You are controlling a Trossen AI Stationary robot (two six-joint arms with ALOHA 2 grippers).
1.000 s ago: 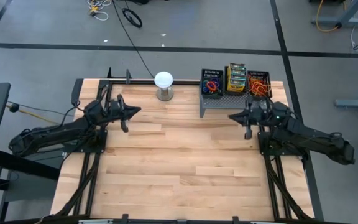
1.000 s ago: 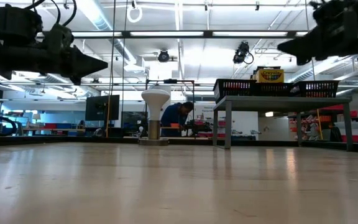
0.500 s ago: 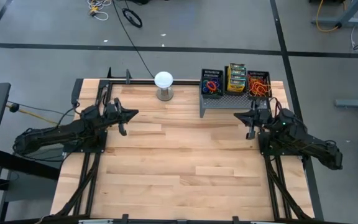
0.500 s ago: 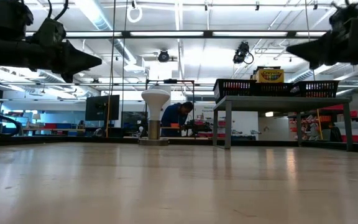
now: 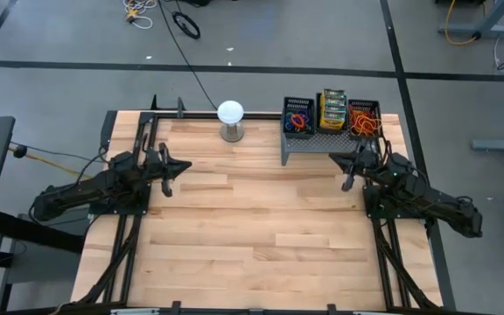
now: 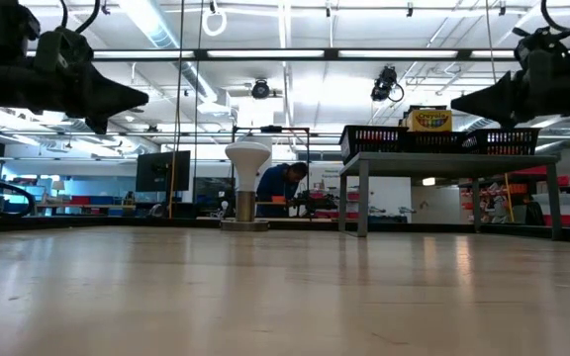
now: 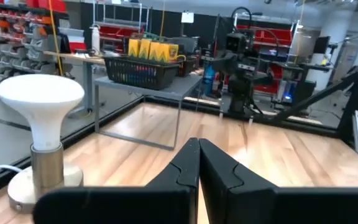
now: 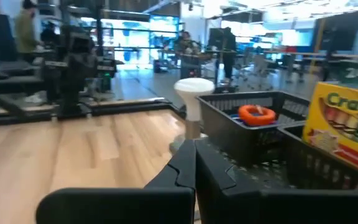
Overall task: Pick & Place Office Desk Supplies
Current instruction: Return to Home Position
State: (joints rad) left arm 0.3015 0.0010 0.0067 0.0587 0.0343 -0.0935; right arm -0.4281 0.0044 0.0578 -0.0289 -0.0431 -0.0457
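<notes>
Three black mesh bins stand side by side on a grey riser (image 5: 318, 143) at the table's far right. The left bin (image 5: 297, 116) and the right bin (image 5: 364, 118) hold coloured rubber bands. The middle bin (image 5: 332, 110) holds yellow-and-green crayon boxes (image 6: 429, 120). My left gripper (image 5: 187, 164) hangs shut and level over the table's left side, holding nothing. My right gripper (image 5: 334, 157) hangs shut and level just in front of the riser, also holding nothing. In the right wrist view the shut fingers (image 8: 194, 149) point past a bin with orange bands (image 8: 257, 115) and a crayon box (image 8: 352, 124).
A white globe on a short stand (image 5: 230, 120) sits at the far edge, left of the riser. It is also close by in the left wrist view (image 7: 41, 134). The bare wooden table top (image 5: 252, 227) spreads between and in front of both arms. People show in the room behind.
My left gripper has drawn back toward the table's left edge and a little toward the near edge, staying level and shut. My right gripper has sunk and pulled back toward the right edge, and its tip has swung a little toward the riser. Nothing on the table has moved.
</notes>
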